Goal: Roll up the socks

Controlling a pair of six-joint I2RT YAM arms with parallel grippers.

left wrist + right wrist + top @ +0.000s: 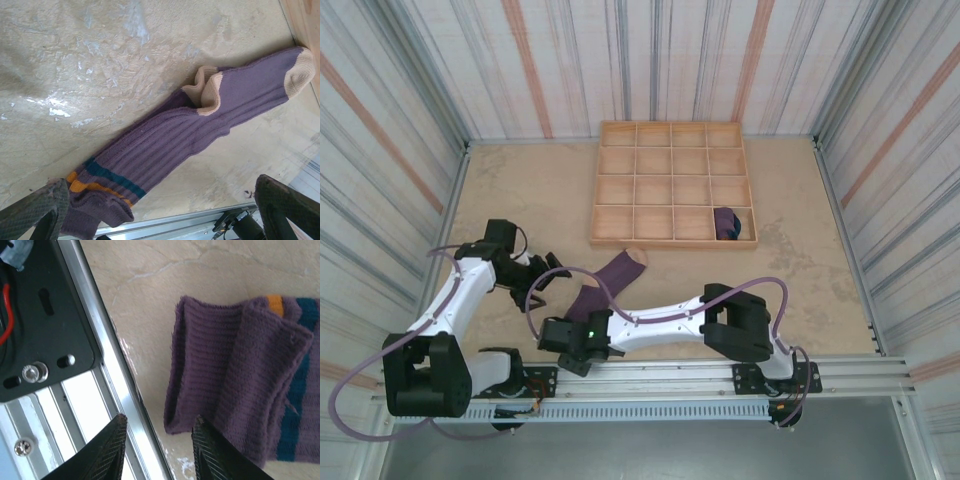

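Whole setup is boxed in by striped walls, with a wooden tray toward the back of the table and an aluminium rail along the near edge. The socks lie flat on the bare table in front of the tray, peach toe just beside its front wall, other end down by the rail. The right arm reaches across that near end and covers it from above. Count-wise: sixteen compartments in the tray, one small purple bundle in the front-right one, and what looks like two socks overlapping, with peach toe and heel, and orange and teal bands near the cuff. The left gripper hangs over the socks, fingers spread wide, holding nothing. The right gripper has its fingers part way apart, with the corner of the folded purple end poking in between, not pinched as far as I can see. Can't make out where one sock ends under the other, and the left fingers get cut off by the frame.
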